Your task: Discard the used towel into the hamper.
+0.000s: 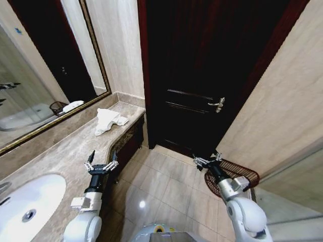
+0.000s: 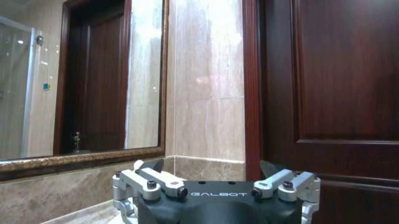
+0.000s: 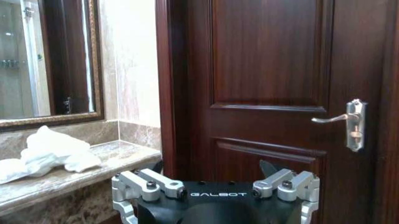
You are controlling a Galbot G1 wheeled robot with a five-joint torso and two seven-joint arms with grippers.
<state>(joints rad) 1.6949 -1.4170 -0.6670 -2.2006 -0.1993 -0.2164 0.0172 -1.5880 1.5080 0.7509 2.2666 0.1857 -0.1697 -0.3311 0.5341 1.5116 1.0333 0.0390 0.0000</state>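
Both grippers are empty and their fingers stand spread apart, touching nothing. Seen from the head camera, the left gripper [image 1: 101, 162] hangs over the front edge of the marble counter [image 1: 65, 151], between the white basin [image 1: 28, 201] and the towel [image 1: 107, 121], and well short of the towel. The right gripper [image 1: 208, 160] is raised over the tiled floor [image 1: 161, 184], just beside the hamper [image 1: 241, 176] and a little nearer the door [image 1: 202, 75] than the hamper's rim. That hamper, a dark reddish-brown open-weave basket with a flared rim, stands on the floor against the beige wall [image 1: 272, 116], across the floor from the counter; the right arm covers part of it, and as far as its weave shows, nothing white lies inside. The towel is a crumpled white heap at the far end of the counter, close to the corner where the counter meets the wall by the door frame, and apart from both grippers. From the left wrist camera the left gripper's [image 2: 212, 175] two finger mounts sit wide apart, with the framed mirror [image 2: 81, 79] and the counter's backsplash beyond them, and the door panel alongside. From the right wrist camera the right gripper [image 3: 212, 175] is likewise spread, and this view adds the towel [image 3: 46, 151] lying on the counter's end and the silver door handle [image 3: 349, 122], which the left wrist camera does not catch.
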